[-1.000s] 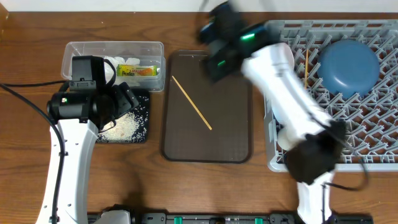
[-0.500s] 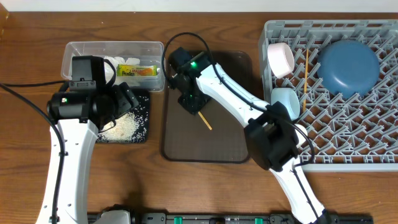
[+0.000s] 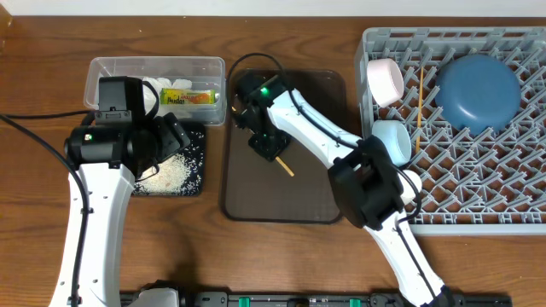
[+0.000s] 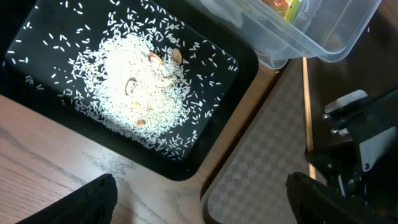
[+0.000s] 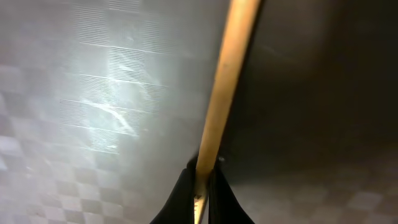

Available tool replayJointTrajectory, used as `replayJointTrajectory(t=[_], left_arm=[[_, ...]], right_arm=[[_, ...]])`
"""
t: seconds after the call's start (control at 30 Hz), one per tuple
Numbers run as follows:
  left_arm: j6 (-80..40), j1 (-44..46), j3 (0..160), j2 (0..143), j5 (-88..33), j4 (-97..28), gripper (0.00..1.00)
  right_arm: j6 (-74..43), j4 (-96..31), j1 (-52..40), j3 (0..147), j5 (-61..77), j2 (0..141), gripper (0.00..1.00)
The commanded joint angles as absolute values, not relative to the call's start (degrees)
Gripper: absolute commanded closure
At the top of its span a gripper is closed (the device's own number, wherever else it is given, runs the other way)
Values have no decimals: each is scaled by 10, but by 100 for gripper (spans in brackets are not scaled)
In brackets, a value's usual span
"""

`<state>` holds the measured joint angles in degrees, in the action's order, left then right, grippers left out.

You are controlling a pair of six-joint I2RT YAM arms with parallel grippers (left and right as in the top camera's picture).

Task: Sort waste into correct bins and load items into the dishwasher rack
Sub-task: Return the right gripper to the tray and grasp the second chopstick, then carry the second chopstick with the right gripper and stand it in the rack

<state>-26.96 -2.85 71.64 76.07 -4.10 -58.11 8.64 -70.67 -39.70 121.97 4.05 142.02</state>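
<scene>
My right gripper (image 3: 268, 143) is down on the dark brown serving tray (image 3: 256, 192), shut on a thin wooden chopstick (image 3: 287, 167). In the right wrist view the jaws (image 5: 202, 186) pinch the chopstick (image 5: 227, 81) partway along its length. The other chopstick (image 3: 420, 102) lies in the grey dishwasher rack (image 3: 478, 200) with the dark blue plate (image 3: 478, 89), white bowl (image 3: 384, 78), light blue bowl (image 3: 391, 136) and small white cup (image 3: 411, 183). My left gripper (image 3: 171, 132) hangs open and empty (image 4: 202, 199) above the black tray (image 3: 194, 141) of rice (image 4: 137, 81).
The clear tub (image 3: 111, 68) behind the black tray holds white napkins (image 3: 158, 85) and the snack wrapper (image 3: 189, 96). In the left wrist view the tub's corner (image 4: 323, 37) and the brown tray's edge (image 4: 267, 168) lie to the right of the black tray.
My right arm swung from the rack over to the brown tray and came down on the chopstick, closing on it. The left arm has not moved.
</scene>
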Motion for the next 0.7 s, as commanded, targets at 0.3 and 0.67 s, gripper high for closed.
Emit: replayJointTrajectory(t=[0.3,0.67], left_arm=[[-268,-30,720,765,-34,-582,11],[-268,-30,720,765,-34,-582,11]], right_arm=[[41,-751,-324,1270,66,1314,99],[4,-802,-143,1278,-8,1138,99]])
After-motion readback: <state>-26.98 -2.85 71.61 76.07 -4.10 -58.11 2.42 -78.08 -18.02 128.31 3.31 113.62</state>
